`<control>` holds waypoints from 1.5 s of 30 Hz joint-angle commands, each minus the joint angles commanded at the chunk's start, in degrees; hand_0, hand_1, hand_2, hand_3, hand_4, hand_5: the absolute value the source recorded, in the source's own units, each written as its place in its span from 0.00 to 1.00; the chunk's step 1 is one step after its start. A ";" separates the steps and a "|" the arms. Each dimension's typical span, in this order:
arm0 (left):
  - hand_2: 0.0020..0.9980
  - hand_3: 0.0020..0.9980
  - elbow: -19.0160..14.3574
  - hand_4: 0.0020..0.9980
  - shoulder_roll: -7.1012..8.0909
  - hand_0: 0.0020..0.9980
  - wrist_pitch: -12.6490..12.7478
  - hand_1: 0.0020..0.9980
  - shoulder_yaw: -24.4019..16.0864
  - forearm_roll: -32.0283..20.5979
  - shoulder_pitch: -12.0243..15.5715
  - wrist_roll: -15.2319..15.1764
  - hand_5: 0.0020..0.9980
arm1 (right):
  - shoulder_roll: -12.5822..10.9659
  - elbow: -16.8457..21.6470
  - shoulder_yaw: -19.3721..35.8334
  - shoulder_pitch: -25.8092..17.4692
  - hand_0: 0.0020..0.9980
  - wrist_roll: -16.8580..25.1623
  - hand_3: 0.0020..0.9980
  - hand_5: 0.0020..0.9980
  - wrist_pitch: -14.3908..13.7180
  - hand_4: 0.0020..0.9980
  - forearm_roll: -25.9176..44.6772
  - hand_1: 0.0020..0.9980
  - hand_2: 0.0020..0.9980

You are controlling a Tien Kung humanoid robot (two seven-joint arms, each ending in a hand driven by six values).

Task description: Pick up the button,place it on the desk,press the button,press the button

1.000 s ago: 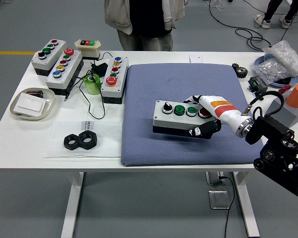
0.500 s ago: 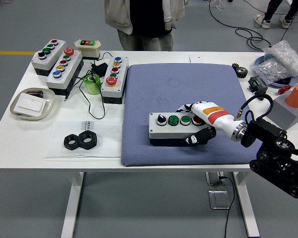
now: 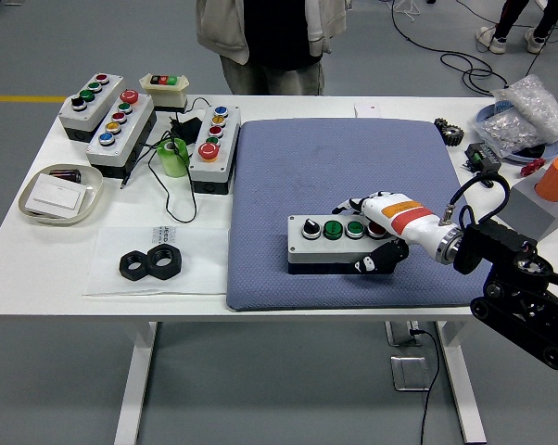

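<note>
A grey button box (image 3: 330, 243) with a black selector, two green buttons and a red button lies on the blue mat (image 3: 339, 176), near the mat's front edge. My right hand (image 3: 379, 234), white with an orange stripe, is opening to let go of the box's right end, fingers over the top and thumb against the front face. The red button is partly hidden under the fingers. The left arm is out of view.
Three more button boxes (image 3: 121, 125) and a small switch box (image 3: 163, 85) stand at the back left, with a green tape roll (image 3: 174, 158). A tray (image 3: 61, 195), two black nuts (image 3: 151, 263) sit left. A person stands at the far side. Bags and parts crowd the right edge.
The box dropped from a tilted, lifted pose onto the mat, slid left, then shifted slightly right. My right hand stayed at its right end but is now opening.
</note>
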 joint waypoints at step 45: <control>0.75 0.79 0.31 0.70 0.13 0.68 0.02 0.65 0.15 -0.71 0.04 -0.42 1.00 | -15.07 29.02 22.02 -16.77 0.30 -17.44 0.80 0.00 5.24 0.60 3.65 0.13 0.29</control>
